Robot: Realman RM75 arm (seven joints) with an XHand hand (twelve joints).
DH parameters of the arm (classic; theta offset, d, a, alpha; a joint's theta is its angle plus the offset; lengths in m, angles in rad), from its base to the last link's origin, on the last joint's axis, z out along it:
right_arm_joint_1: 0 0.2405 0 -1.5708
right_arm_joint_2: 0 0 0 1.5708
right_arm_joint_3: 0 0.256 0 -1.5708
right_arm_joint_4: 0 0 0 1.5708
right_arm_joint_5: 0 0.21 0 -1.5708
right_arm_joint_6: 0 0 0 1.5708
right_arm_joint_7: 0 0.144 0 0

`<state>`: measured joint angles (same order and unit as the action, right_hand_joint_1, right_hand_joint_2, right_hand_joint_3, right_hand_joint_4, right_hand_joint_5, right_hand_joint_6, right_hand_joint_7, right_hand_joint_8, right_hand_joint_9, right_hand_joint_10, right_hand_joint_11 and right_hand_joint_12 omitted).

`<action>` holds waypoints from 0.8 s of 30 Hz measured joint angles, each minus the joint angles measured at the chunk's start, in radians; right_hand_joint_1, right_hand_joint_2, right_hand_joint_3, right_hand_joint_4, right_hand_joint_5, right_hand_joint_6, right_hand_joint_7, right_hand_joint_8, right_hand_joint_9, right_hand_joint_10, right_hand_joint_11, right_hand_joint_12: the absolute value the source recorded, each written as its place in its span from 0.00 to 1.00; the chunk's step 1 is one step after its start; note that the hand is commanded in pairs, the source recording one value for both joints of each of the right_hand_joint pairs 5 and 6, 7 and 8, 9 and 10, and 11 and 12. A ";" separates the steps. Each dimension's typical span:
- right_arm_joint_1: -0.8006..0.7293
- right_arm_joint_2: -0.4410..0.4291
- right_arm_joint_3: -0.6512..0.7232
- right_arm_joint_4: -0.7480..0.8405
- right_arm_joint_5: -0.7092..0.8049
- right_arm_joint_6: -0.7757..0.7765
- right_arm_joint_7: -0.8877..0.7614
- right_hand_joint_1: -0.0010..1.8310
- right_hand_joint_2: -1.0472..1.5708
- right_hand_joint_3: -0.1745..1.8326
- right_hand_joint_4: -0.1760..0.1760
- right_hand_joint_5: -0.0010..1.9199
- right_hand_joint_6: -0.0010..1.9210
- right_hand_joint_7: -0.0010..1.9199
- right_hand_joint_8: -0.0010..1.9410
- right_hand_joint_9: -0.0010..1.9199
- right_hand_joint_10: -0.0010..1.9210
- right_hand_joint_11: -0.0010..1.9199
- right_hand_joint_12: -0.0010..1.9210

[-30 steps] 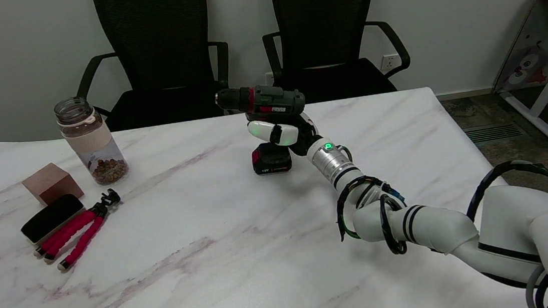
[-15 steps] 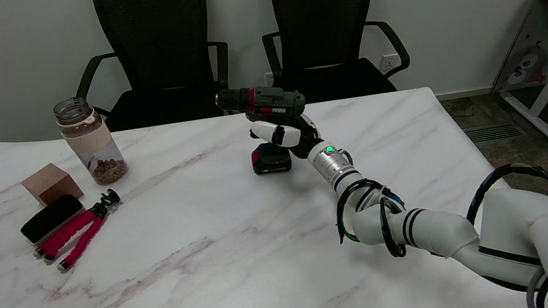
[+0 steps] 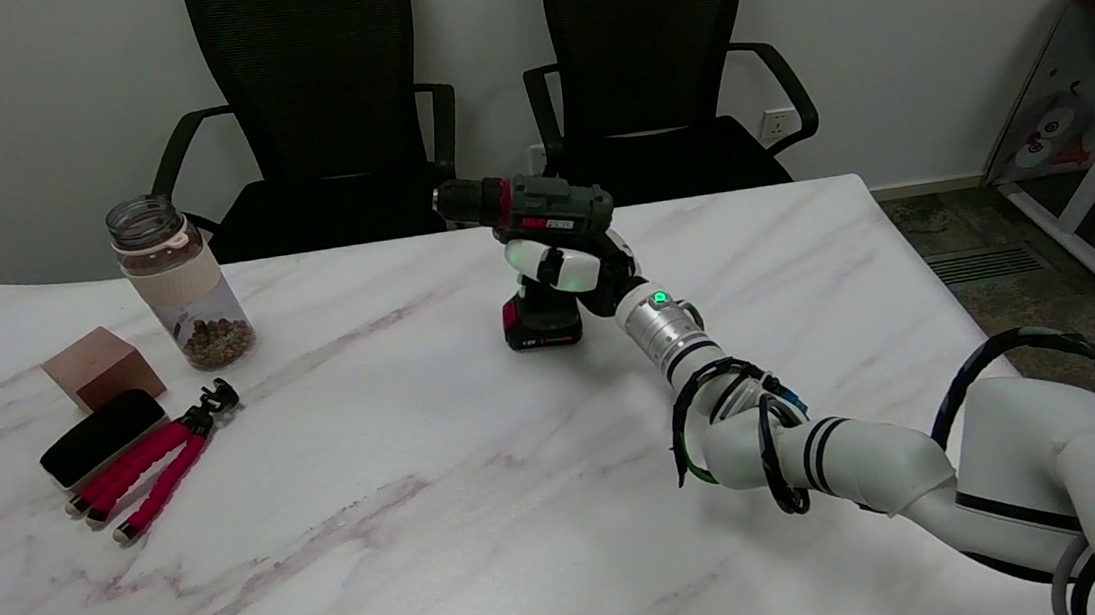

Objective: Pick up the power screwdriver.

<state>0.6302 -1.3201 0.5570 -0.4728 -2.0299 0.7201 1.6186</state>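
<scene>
White marble-look counter [image 3: 407, 522], two black office chairs behind. Right hand [image 3: 576, 267] has its fingers wrapped round the handle of the power screwdriver [image 3: 534, 248], mid-counter, upright; whether the battery base touches the surface cannot be told. Judged stiff, bottom-heavy at the battery, top-long at the chuck; handle grip near the motor body suits best.

power screwdriver [image 3: 526, 211] dark green, red trim | tripod [image 3: 156, 462] pink-red | block [image 3: 101, 367] maybe copper-brown
</scene>
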 measured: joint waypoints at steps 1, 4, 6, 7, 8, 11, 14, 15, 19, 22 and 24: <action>0.000 0.000 0.000 0.000 0.000 -0.001 0.002 0.61 0.54 0.64 1.00 0.39 0.39 0.39 0.39 0.80 0.80 0.82 0.82; 0.000 0.000 0.000 0.001 0.001 -0.002 0.006 0.61 0.54 0.63 1.00 0.40 0.40 0.40 0.39 0.81 0.81 0.83 0.83; 0.000 -0.001 0.000 0.001 0.002 -0.003 0.008 0.61 0.54 0.63 1.00 0.40 0.40 0.40 0.39 0.82 0.82 0.83 0.83; 0.000 -0.001 0.000 0.002 0.002 -0.003 0.009 0.61 0.54 0.63 1.00 0.40 0.40 0.40 0.40 0.82 0.82 0.84 0.84; 0.000 -0.001 0.000 0.002 0.002 -0.003 0.010 0.61 0.55 0.62 1.00 0.40 0.40 0.40 0.40 0.82 0.82 0.84 0.84; 0.000 -0.001 0.000 0.002 0.003 -0.005 0.013 0.61 0.55 0.61 1.00 0.41 0.41 0.41 0.41 0.82 0.82 0.85 0.85; 0.000 -0.001 0.000 0.002 0.003 -0.006 0.014 0.61 0.56 0.59 1.00 0.44 0.44 0.44 0.43 0.83 0.83 0.87 0.87; 0.001 -0.001 0.000 0.002 0.004 -0.006 0.015 0.61 0.57 0.59 1.00 0.45 0.45 0.45 0.44 0.83 0.83 0.87 0.87; 0.001 -0.001 0.000 0.000 0.004 -0.007 0.016 0.60 0.60 0.60 1.00 0.48 0.48 0.48 0.48 0.84 0.84 0.89 0.89; 0.002 -0.001 -0.001 -0.004 0.004 -0.010 0.017 0.58 0.62 0.59 1.00 0.50 0.50 0.50 0.49 0.85 0.85 0.89 0.89; 0.003 -0.002 -0.002 -0.008 0.004 -0.013 0.018 0.58 0.62 0.59 1.00 0.50 0.50 0.50 0.49 0.86 0.86 0.90 0.90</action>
<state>0.6337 -1.3221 0.5555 -0.4805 -2.0263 0.7067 1.6362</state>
